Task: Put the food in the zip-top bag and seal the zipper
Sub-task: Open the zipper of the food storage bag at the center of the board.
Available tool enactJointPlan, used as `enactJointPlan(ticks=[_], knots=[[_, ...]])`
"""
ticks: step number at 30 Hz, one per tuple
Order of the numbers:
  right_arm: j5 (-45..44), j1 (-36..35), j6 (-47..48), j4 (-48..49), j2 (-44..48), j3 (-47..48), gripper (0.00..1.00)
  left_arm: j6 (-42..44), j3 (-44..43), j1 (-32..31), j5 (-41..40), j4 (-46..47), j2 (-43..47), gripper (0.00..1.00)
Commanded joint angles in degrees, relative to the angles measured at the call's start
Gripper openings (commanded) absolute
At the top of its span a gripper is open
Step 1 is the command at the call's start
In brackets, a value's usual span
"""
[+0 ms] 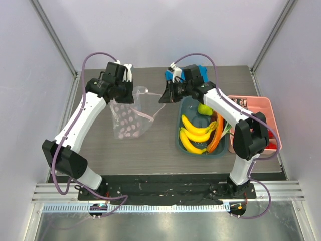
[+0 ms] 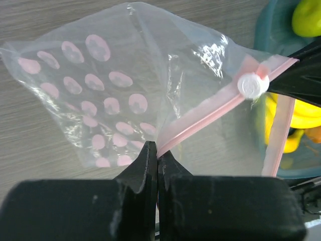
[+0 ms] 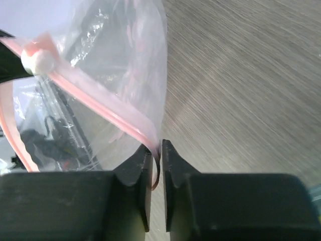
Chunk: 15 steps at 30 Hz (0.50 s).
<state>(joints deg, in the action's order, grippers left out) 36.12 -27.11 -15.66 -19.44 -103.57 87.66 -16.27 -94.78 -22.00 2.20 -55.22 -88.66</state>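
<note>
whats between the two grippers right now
The pink zipper of the zip-top bag runs from the left gripper to the right gripper, with the white slider partway along. The left wrist view shows it best.

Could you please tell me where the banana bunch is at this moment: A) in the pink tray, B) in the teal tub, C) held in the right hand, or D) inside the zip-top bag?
B: the banana bunch lies in the teal tub, while the zip-top bag has no food in it.
</note>
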Motion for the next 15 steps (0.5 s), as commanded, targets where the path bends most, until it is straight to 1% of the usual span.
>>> enactJointPlan(ticks=[1,3,4,7,9,10,11,12,13,15], knots=[[2.45,2.42,5.02,-7.00,0.56,4.88,0.29,-5.07,1.35,1.26,4.74,2.91,0.51,0.00],[4.83,2.42,5.81,-8.59,1.17,6.03,0.36,-6.05,1.09,0.82,4.84,3.28,-0.72,0.00],[5.45,2.50,6.34,-10.25,1.70,6.56,0.48,-7.53,1.09,0.82,4.66,3.45,-1.77,0.00],[5.19,2.77,8.01,-13.68,4.68,6.30,0.63,-10.35,1.44,0.82,4.22,3.63,-2.83,0.00],[3.79,3.73,7.67,-15.70,6.27,6.04,0.67,-12.55,2.32,0.73,4.22,4.77,-3.01,0.00],[2.13,4.43,7.58,-18.06,7.93,5.60,0.72,-12.90,2.58,0.64,4.13,5.03,-3.18,0.00],[1.24,5.22,7.57,-19.22,8.90,5.33,0.74,-13.08,2.76,0.12,3.96,5.21,-3.36,0.00],[0.19,7.40,7.92,-20.19,9.87,4.98,0.75,-13.08,2.94,-0.06,3.43,5.21,-3.27,0.00],[-3.56,8.73,8.36,-22.72,11.18,5.07,0.79,-12.91,3.02,-0.32,3.34,5.39,-3.36,0.00],[-7.97,12.06,10.29,-26.15,11.46,6.55,0.80,-12.73,3.46,-0.94,3.08,5.65,-3.18,0.00]])
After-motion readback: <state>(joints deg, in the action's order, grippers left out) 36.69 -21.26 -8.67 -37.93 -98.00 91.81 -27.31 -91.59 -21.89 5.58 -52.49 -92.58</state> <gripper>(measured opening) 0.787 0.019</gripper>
